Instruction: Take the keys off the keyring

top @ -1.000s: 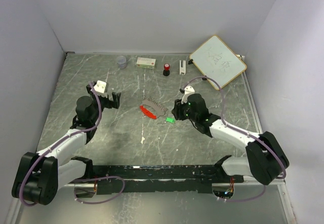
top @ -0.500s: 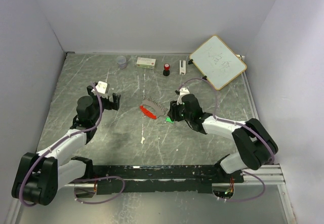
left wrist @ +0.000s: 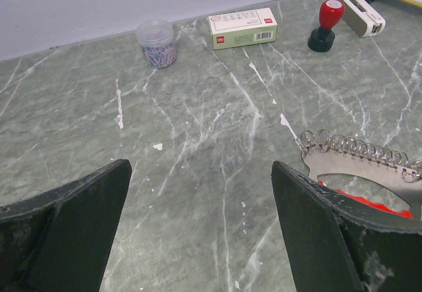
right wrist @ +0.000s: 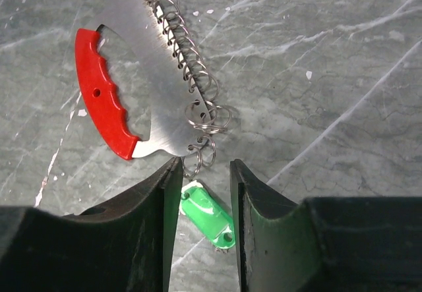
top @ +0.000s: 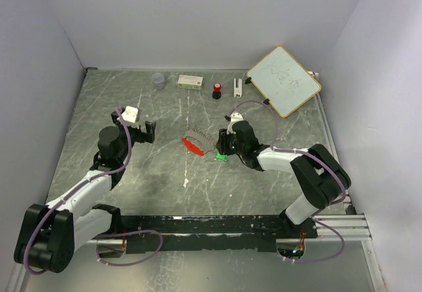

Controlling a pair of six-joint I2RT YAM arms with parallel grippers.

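The keyring (right wrist: 191,74) is a row of thin metal loops along a flat steel plate, lying mid-table (top: 200,138) and showing at the right edge of the left wrist view (left wrist: 356,148). A long red grip (right wrist: 102,101) runs along the plate's other side (top: 192,146). A small green key (right wrist: 206,216) hangs from the end loop (top: 222,157). My right gripper (right wrist: 203,173) straddles the green key with its jaws narrowly apart; one end of the key touches the left finger (right wrist: 165,200). My left gripper (left wrist: 201,173) stands wide open over bare table, left of the keyring (top: 136,126).
Along the back wall stand a jar of paper clips (top: 158,80), a white box (top: 190,80), a red-and-black knob (top: 216,91) and a small white device (top: 237,86). A framed whiteboard (top: 283,80) lies at the back right. Side walls enclose the table.
My right gripper has slid left onto the green key and its jaws have narrowed around it. The left arm has barely moved.
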